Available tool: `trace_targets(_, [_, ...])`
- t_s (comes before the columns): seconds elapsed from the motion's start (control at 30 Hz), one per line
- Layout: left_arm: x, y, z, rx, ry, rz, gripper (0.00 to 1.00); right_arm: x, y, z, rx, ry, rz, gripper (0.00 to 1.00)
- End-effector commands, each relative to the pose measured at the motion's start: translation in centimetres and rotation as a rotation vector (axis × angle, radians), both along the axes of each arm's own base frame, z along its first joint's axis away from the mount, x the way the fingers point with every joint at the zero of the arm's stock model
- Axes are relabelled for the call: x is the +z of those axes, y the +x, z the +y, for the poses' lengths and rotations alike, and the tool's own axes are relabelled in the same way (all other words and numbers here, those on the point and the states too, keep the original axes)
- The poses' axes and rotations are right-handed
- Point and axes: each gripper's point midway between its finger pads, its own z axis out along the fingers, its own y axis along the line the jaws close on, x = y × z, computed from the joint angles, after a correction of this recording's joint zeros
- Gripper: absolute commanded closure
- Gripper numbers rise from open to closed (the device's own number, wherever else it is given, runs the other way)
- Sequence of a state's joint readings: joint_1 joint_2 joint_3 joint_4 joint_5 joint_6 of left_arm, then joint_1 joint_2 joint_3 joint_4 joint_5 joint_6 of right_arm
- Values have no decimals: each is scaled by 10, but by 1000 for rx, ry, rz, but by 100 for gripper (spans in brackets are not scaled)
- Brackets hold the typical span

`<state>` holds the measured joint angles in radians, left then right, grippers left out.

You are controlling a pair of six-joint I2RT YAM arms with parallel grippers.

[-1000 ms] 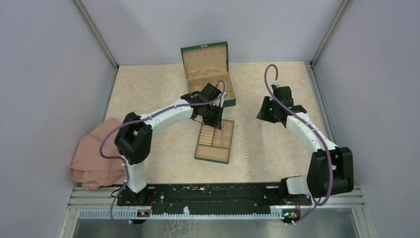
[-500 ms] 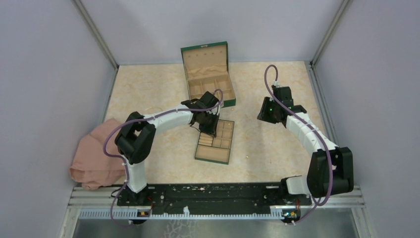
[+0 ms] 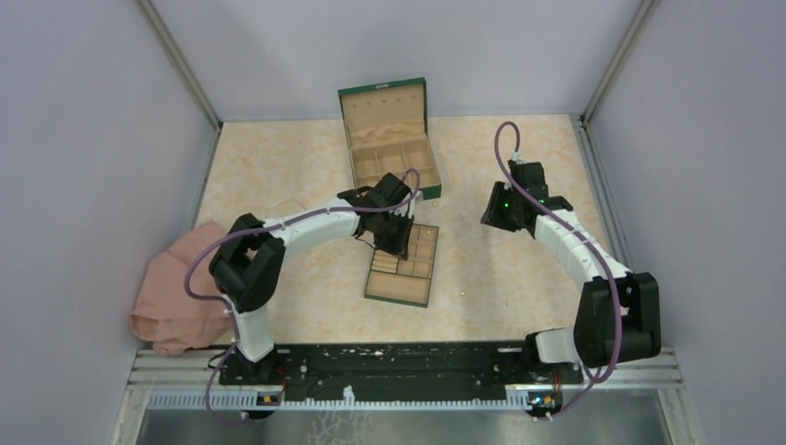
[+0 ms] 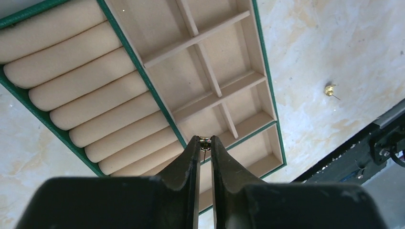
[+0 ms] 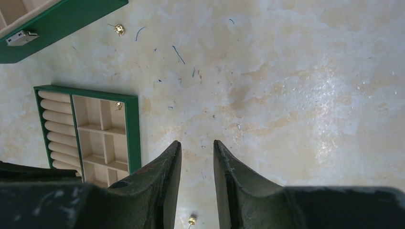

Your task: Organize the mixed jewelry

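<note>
My left gripper (image 4: 205, 138) is shut on a tiny gold stud earring (image 4: 205, 141), pinched at the fingertips with its pin pointing back between them. It hangs over the small compartments of the flat divided tray (image 3: 397, 298), beside the ring rolls (image 4: 95, 95). Another gold stud (image 4: 329, 89) lies on the table right of the tray. My right gripper (image 5: 197, 143) is open over bare table with nothing between its fingers. In the right wrist view one stud (image 5: 118, 106) sits in a tray compartment, one (image 5: 119, 30) lies by the green box, and one (image 5: 192, 220) lies under the fingers.
The open green box (image 3: 389, 139) with beige compartments stands behind the tray. A thin wire loop (image 3: 292, 206) lies on the table to the left. A pink cloth (image 3: 181, 297) is bunched at the left edge. Grey walls enclose the table.
My left gripper has swung from the front of the green box toward me and now sits over the tray. The right arm has stayed still.
</note>
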<state>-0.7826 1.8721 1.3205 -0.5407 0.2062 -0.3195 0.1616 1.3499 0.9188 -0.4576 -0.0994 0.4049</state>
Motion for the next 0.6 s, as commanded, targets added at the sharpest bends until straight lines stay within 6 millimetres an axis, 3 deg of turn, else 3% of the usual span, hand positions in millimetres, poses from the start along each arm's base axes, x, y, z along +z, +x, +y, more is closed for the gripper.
trace_targets(0.0, [20, -6, -5, -36, -48, -35, 83, 18, 12, 5, -2, 27, -62, 69])
trace_targets(0.37, [9, -16, -11, -51, -38, -7, 76, 19, 9, 6, 0, 37, -62, 69])
trace_targets(0.57, [7, -17, -11, -57, -30, -4, 67, 16, 3, 5, -5, 37, -53, 69])
